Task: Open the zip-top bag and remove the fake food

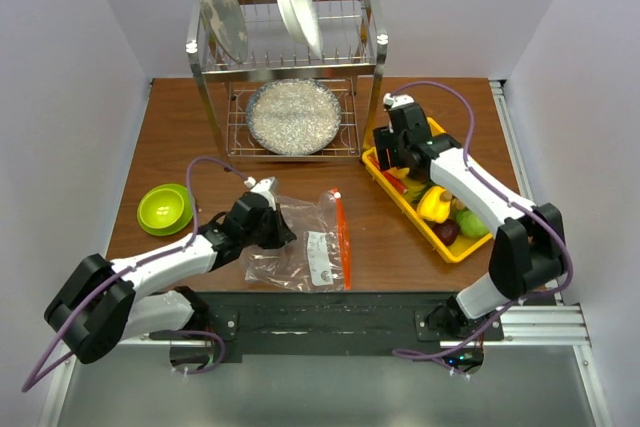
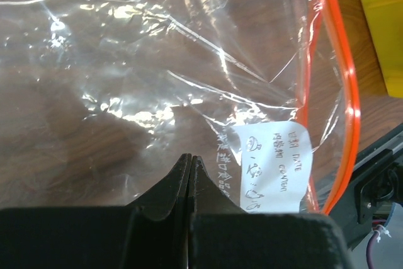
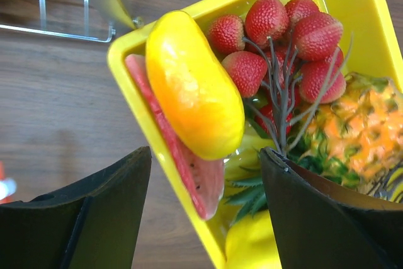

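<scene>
The zip-top bag (image 1: 300, 237) lies flat near the table's front, its orange-red zipper strip (image 1: 343, 237) on the right and its white label (image 2: 274, 165) near that strip. I see no food inside it. My left gripper (image 1: 278, 229) is shut at the bag's left part; in the left wrist view its tips (image 2: 190, 157) meet on the clear film (image 2: 157, 61). My right gripper (image 1: 392, 159) is open and empty above the far corner of the yellow tray (image 1: 385, 175). Below it lies the yellow-orange mango (image 3: 192, 86) on a watermelon slice (image 3: 201, 174). A yellow bell pepper (image 1: 434, 204) sits in the tray.
Strawberries (image 3: 283, 36) and a pineapple piece (image 3: 359, 130) fill the tray. A metal dish rack (image 1: 290, 77) with plates stands at the back. A green bowl (image 1: 165, 208) sits at the left. The tray's rim (image 3: 157, 149) runs between my right fingers.
</scene>
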`<state>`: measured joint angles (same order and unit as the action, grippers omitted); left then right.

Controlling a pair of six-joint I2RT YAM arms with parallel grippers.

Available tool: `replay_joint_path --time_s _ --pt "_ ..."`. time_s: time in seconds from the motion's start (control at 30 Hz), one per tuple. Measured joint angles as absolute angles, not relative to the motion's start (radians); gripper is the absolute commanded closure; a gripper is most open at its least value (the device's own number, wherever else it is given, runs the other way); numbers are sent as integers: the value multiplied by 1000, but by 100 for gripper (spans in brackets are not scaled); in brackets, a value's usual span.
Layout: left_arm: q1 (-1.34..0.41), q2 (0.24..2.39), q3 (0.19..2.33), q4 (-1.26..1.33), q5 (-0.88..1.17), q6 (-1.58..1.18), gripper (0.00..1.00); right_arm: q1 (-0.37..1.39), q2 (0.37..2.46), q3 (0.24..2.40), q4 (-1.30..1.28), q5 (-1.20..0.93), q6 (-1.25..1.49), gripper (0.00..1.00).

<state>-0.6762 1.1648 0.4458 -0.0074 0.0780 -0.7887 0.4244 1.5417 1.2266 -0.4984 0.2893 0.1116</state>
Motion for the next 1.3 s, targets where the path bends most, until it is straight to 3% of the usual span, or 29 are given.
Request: replay_joint_path --time_s 0.17,0.37,0.4,0.43,0.47,0.63,0.67,0.8,1.07,1.3 --pt "-676 1164 477 -27 74 -783 95 424 1458 1226 -525 244 160 22" --pt "-676 1134 516 -91 59 -756 78 428 1328 1163 -529 152 245 13" --pt "-676 1128 525 -100 56 -746 75 432 1303 1145 -527 134 259 2" --pt "-676 1117 542 -115 52 -736 71 436 1277 1126 -525 113 274 1" --pt "-676 1105 555 -124 49 -724 62 442 1246 1102 -519 91 291 1" --pt "-674 1004 581 -149 31 -679 37 460 1095 987 -492 -1 367 1" --pt "-674 982 583 -153 27 -672 23 460 1068 970 -491 -12 377 1" --pt "-674 923 587 -173 17 -657 0 460 949 892 -466 -47 428 2" --pt "-672 860 586 -207 -28 -661 0 460 753 717 -426 -56 511 1" --pt "-672 855 577 -206 -60 -659 0 460 704 651 -425 -48 546 2"
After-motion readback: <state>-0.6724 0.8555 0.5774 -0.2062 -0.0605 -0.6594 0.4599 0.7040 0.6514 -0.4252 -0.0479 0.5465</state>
